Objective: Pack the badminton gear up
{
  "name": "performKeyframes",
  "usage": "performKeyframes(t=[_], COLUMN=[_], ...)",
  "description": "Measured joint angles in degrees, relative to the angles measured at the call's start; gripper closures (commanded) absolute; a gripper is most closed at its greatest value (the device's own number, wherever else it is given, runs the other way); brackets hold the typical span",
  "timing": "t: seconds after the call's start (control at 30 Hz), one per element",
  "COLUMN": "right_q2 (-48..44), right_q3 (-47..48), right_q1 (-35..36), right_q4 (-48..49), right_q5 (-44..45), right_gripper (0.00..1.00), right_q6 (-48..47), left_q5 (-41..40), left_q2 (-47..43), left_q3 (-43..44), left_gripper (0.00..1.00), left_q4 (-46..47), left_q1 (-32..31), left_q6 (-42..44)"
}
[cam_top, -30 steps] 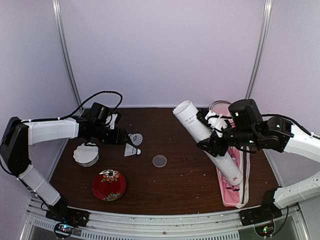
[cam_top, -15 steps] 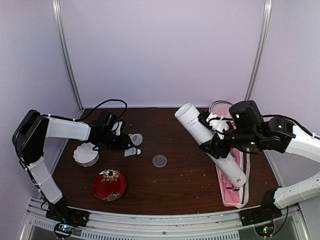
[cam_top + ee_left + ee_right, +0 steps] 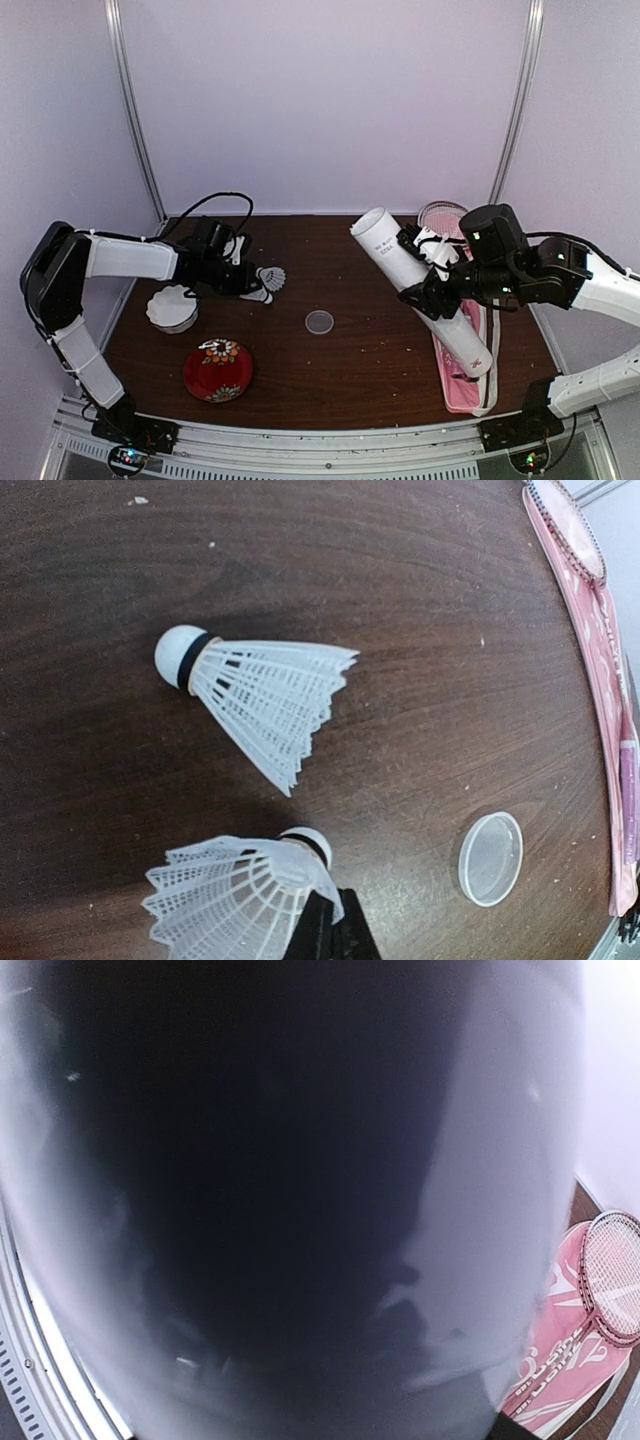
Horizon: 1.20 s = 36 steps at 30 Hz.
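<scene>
— Well, left side?
— My left gripper is clenched on one shuttlecock by its feathers; second shuttlecock lies just beside.
— Right?
— My right gripper grasps the white tube, tilted over the pink bag.

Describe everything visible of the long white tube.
The white tube is a long smooth cylinder, cardboard or plastic by its look, with dark print near its upper end and a red mark near its lower end. It slants, its upper end apparently raised toward the far middle and its lower end over the pink bag; contact there cannot be told. The right gripper clasps it about midway. The right wrist view shows only a close blur, probably its surface.
</scene>
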Motion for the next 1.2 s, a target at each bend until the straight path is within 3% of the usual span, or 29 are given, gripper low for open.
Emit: performKeyframes(t=[0.27, 0.63, 0.87, 1.2], right_q2=[0.0, 4.72, 8.68, 14.12], right_q3=[-0.04, 2.08, 5.86, 10.36], right_q1=[0.26, 1.42, 3.37, 7.15], right_q4=[0.87, 1.01, 0.79, 0.46], right_q5=[-0.02, -0.04, -0.22, 0.02], right_gripper=[0.42, 0.42, 0.42, 0.42], right_q6=[0.02, -2.03, -3.45, -4.74], left_q5=[-0.26, 0.28, 3.39, 8.33], left_q2=[-11.23, -32.46, -35.01, -31.28], left_q3=[1.46, 15.32, 22.14, 27.89], left_gripper=[1.0, 1.0, 1.0, 1.0], left_q4=[-7.78, -21.73, -27.43, -30.03], left_q1=[-0.02, -3.1, -10.01, -18.99], left_q6=[5.03, 19.65, 25.18, 27.71])
